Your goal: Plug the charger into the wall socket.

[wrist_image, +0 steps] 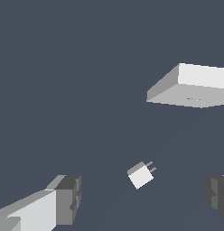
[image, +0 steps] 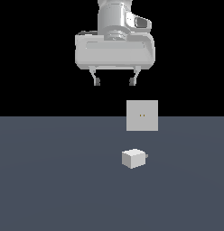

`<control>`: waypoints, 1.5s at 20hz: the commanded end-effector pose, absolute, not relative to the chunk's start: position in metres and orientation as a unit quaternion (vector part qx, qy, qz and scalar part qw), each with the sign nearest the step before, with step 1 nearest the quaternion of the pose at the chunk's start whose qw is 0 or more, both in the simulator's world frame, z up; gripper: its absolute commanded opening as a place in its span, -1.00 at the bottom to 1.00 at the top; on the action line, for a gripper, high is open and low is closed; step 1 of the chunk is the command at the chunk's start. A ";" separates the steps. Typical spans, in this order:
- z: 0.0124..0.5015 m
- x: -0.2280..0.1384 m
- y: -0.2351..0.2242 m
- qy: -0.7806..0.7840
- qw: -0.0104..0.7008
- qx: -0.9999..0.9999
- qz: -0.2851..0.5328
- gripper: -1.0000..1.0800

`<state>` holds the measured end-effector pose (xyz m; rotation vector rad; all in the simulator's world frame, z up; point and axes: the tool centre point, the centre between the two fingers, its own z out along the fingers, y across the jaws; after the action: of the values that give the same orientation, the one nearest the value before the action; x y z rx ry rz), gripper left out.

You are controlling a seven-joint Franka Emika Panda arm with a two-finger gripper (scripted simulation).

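Observation:
The charger is a small off-white cube lying on the grey floor, its short grey prongs pointing toward the exterior view's right; the wrist view shows the charger too. The wall socket is a flat light-grey square plate standing upright behind it, two tiny yellowish holes at its centre; in the wrist view the wall socket appears as a slab. My gripper hangs high above the floor, open and empty, up and toward the exterior view's left of both. In the wrist view the gripper has its fingers far apart.
The flat dark grey floor stretches all around the charger and socket. Nothing else stands on it.

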<state>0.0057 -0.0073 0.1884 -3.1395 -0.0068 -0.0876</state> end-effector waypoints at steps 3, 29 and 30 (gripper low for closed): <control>0.188 0.006 -0.007 -0.001 0.000 -1.000 -0.028 0.92; 0.141 -0.020 -0.027 0.189 -0.032 -0.978 -0.083 0.92; 0.139 -0.022 -0.028 0.198 -0.033 -0.976 -0.086 0.92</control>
<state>-0.0197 -0.0271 0.1423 -3.1383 0.5899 -0.2607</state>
